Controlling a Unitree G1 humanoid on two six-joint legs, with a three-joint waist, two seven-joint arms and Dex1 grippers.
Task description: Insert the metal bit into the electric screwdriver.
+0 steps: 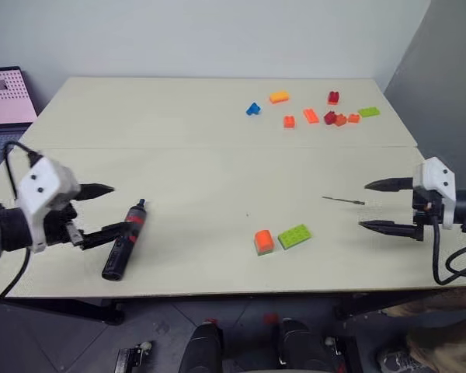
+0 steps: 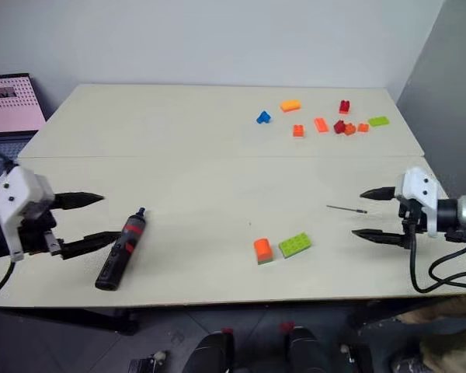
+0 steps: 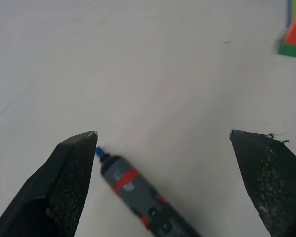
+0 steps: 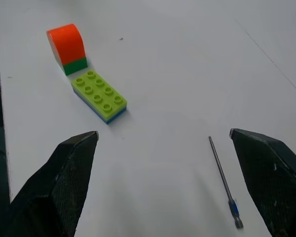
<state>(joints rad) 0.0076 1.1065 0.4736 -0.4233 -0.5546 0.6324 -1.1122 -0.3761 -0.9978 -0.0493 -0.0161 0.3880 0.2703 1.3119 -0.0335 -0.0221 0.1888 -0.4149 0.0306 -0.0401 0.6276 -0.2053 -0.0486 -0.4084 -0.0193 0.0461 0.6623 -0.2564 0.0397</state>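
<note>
The electric screwdriver (image 1: 124, 238), black with a red band near its tip, lies on the cream table (image 1: 202, 124) at the front left. My left gripper (image 1: 111, 208) is open near it, both fingers well above the table; the left wrist view has the screwdriver (image 3: 138, 190) between the spread fingers. The metal bit (image 1: 343, 200) is a thin dark rod lying flat at the right. My right gripper (image 1: 363, 205) is open just to the right of it, and the bit (image 4: 223, 177) lies between its fingers in the right wrist view.
An orange-and-green block (image 1: 263, 242) and a lime green brick (image 1: 294, 235) lie at the front centre. Several small coloured bricks (image 1: 318, 111) are scattered at the far right. A pink panel (image 1: 6, 95) stands off the table's far left corner.
</note>
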